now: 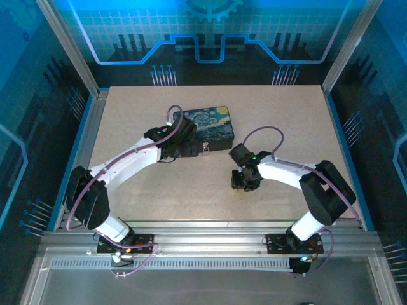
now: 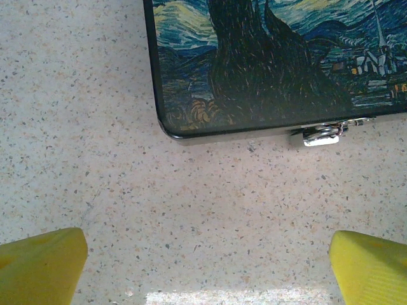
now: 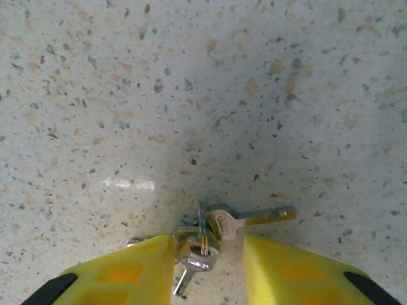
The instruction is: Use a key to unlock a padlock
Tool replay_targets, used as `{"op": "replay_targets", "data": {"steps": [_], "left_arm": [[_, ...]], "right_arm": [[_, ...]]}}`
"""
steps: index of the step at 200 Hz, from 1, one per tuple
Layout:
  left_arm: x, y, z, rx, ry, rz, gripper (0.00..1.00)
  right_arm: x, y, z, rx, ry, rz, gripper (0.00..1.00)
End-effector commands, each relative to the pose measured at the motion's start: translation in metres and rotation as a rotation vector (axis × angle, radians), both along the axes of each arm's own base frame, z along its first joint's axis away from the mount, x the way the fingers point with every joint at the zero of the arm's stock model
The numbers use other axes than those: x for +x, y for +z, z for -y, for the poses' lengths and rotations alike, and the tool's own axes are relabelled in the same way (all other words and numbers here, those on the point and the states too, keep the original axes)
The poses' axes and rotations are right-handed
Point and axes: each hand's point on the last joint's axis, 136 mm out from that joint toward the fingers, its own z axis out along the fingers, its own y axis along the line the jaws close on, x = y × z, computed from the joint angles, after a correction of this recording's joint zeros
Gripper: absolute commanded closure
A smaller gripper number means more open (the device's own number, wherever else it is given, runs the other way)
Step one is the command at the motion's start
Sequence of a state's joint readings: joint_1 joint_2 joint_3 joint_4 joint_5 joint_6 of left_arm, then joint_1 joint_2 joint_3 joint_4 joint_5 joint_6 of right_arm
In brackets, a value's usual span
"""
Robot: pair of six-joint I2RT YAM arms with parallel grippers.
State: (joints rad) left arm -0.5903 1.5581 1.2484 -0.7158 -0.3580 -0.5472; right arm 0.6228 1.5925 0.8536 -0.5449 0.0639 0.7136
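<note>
right end effector (image 3: 208,251): we see its fingers partway apart, straddling the key (image 3: 222,223) bunch at bottom centre, not pinching it | left end effector (image 2: 206,241): spread wide, empty | padlock (image 2: 320,135): against the box (image 2: 254,70) edge, right of centre | all on the speckled tabletop (image 2: 191,203)

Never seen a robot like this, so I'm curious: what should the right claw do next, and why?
Probably close the right claw on the keys. They lie on the table between its open yellow fingers, not yet gripped, while the padlock waits at the edge of the box.
</note>
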Motion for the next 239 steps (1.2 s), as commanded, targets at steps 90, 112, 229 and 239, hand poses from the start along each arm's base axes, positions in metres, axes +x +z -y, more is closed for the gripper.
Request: {"op": "replay_targets", "data": {"steps": [90, 112, 229, 239], "left_arm": [[-0.01, 0.012, 0.014, -0.068, -0.069, -0.022, 0.01], [-0.013, 0.01, 0.022, -0.123, -0.075, -0.036, 0.01], [-0.036, 0.023, 0.109, -0.712, -0.042, -0.183, 0.07], [-0.038, 0.026, 0.114, -0.751, -0.036, -0.189, 0.12]], "right_arm": [[0.006, -0.007, 0.002, 0.074, -0.103, -0.014, 0.93], [0.008, -0.001, 0.0, 0.12, -0.135, 0.0, 1.0], [0.021, 0.036, -0.008, 0.342, -0.48, 0.043, 1.0], [0.023, 0.04, -0.008, 0.364, -0.542, 0.037, 1.0]]}}
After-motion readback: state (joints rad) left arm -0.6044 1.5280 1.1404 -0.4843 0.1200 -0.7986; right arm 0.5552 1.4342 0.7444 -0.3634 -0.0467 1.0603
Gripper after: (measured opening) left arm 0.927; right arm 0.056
